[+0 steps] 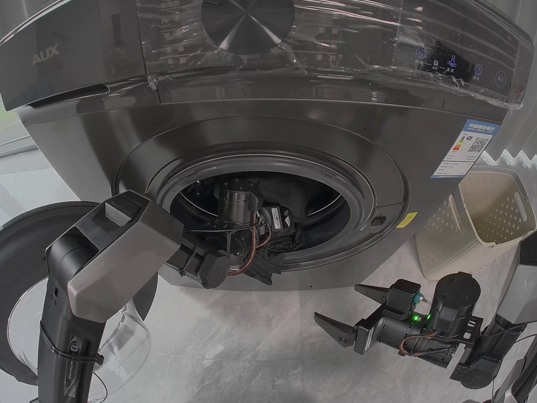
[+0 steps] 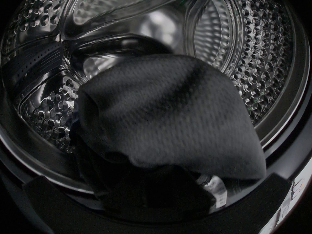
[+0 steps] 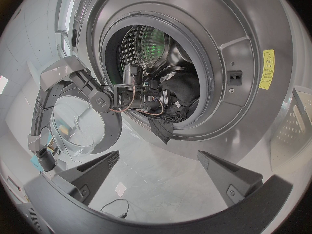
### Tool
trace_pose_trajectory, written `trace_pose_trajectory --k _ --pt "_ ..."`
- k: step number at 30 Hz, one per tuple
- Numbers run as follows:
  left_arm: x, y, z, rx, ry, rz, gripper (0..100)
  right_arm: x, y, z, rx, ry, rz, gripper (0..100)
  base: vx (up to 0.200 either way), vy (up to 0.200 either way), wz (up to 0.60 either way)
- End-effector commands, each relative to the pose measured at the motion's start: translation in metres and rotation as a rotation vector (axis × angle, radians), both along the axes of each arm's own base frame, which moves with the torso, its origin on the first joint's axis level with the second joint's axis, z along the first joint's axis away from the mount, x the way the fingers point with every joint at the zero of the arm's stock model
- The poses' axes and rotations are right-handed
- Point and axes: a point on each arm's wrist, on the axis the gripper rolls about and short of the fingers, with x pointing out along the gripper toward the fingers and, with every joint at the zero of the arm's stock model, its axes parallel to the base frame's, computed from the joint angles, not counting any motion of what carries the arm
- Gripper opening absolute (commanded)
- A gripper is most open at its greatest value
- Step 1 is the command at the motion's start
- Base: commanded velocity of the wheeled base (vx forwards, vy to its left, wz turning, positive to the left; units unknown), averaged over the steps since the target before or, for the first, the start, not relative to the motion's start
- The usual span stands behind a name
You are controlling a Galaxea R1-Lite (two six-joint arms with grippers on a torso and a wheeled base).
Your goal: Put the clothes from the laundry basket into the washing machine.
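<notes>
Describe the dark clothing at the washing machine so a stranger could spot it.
Find the grey washing machine with its door open. In its opening lies the black garment, one end hanging over the lower rim: the only soft, matte thing among shiny metal.

The head view looks forward and down from close above the washing machine [image 1: 268, 130], taking in its porthole [image 1: 349, 183] and the floor [image 1: 251, 337] in front. The left wrist view sits at the mouth of the drum [image 2: 260, 49], facing inward and very near a dark garment [image 2: 169, 114]. The right wrist view looks from farther back, forward and down past the porthole to the floor between the spread jaws of the right gripper [image 3: 157, 153]. Head and right wrist views share the porthole, the left arm [image 1: 112, 253] and the laundry basket [image 1: 498, 208] — all three catch the garment.
</notes>
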Motion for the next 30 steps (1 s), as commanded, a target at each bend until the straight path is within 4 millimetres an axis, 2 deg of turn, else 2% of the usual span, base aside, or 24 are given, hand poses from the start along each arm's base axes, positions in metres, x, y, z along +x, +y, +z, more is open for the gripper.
trace_pose_trajectory --k 1,6,7,8,12,15,21,27,28,30 --pt "0.008 -0.005 -0.001 -0.030 -0.022 0.001 0 0.001 0.001 0.001 0.007 -0.005 0.000 100 0.000 0.000 0.00" --pt "0.011 -0.006 0.005 -0.085 -0.030 0.011 0 0.001 0.001 0.003 0.011 -0.010 0.000 100 0.000 0.000 0.00" --pt "0.018 -0.004 0.021 -0.150 -0.091 0.033 0 0.002 0.002 0.003 0.014 -0.013 0.000 100 0.000 0.000 0.00" --pt "0.022 -0.003 0.026 -0.171 -0.126 0.040 0 0.002 0.002 0.004 0.016 -0.015 0.000 100 0.000 0.000 0.00" --pt "0.028 -0.003 0.036 -0.220 -0.235 0.037 0 0.003 0.002 0.004 0.022 -0.014 -0.002 100 0.000 0.000 0.00" --pt "0.031 -0.004 0.036 -0.221 -0.274 0.035 0 0.003 0.002 0.004 0.023 -0.016 -0.002 100 0.000 0.000 0.00" --pt "0.044 -0.011 0.050 -0.234 -0.395 0.045 0 0.003 0.003 0.004 0.022 -0.014 -0.002 100 0.000 0.000 0.00" --pt "0.045 -0.008 0.042 -0.211 -0.367 0.066 0 0.003 0.003 0.004 0.021 -0.013 -0.002 100 0.000 0.000 0.00" --pt "0.044 -0.008 0.038 -0.201 -0.350 0.065 100 0.003 0.003 0.004 0.021 -0.013 -0.002 100 0.000 0.000 0.00" --pt "0.038 -0.005 0.036 -0.173 -0.315 0.062 100 0.003 0.003 0.003 0.021 -0.011 -0.003 100 0.000 0.000 0.00"
